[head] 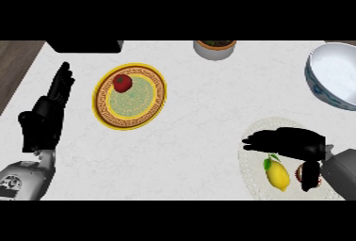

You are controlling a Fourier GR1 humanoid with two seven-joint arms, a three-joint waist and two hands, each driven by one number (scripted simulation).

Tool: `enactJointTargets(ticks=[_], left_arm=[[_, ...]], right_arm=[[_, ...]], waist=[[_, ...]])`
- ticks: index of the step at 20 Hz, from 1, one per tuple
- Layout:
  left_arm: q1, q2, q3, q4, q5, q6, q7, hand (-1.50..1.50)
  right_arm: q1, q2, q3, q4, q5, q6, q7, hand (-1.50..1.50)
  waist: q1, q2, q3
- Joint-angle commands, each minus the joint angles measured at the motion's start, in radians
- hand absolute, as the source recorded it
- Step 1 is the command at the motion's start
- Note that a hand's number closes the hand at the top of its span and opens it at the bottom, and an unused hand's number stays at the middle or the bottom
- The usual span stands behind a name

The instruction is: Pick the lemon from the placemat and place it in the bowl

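Head view: white marbled counter (201, 117), with a strip of wood floor (17, 61) past its left edge at upper left. Wide bare stretch across the middle, between the yellow plate (129, 96) at left and the placemat (254, 160) at lower right; more bare surface between placemat and bowl (334, 75). Bowl at the far right edge, partly cut off, white inside with a blue patterned wall, holding nothing visible. Plate with a gold patterned rim, carrying one red tomato (122, 83) near its upper left side. Small grey pot (214, 49) at the top edge, dark inside. Black box (84, 45) at the top left corner of the counter.

Lemon (277, 175) lying on the placemat, green leaf at its upper end, well apart from the bowl. Just right of it, a red-and-white round object (309, 174), partly hidden. Right hand (288, 143) poised over the placemat's upper part, just above the lemon, fingers relaxed and pointing left, closed on nothing. Left hand (47, 113) resting near the counter's left edge, fingers straight and pointing up.
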Motion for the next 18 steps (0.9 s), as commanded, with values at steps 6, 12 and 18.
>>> enactJointTargets(ticks=[6,12,18], left_arm=[[-0.013,-0.010,0.095,0.039,0.003,-0.094,-0.041,0.00],[0.017,-0.063,0.051,-0.063,-0.063,-0.052,0.046,0.00],[-0.043,-0.082,0.087,0.047,-0.073,-0.096,-0.002,0.00]], right_arm=[[-0.014,0.150,-0.034,0.192,0.154,-0.042,-0.093,-1.50],[-0.005,0.130,-0.021,0.161,0.245,-0.124,-0.175,1.50],[0.038,0.217,-0.049,0.204,0.294,-0.183,-0.190,1.50]], waist=[[0.001,0.001,0.000],[0.001,-0.001,0.000],[-0.005,0.000,0.000]])
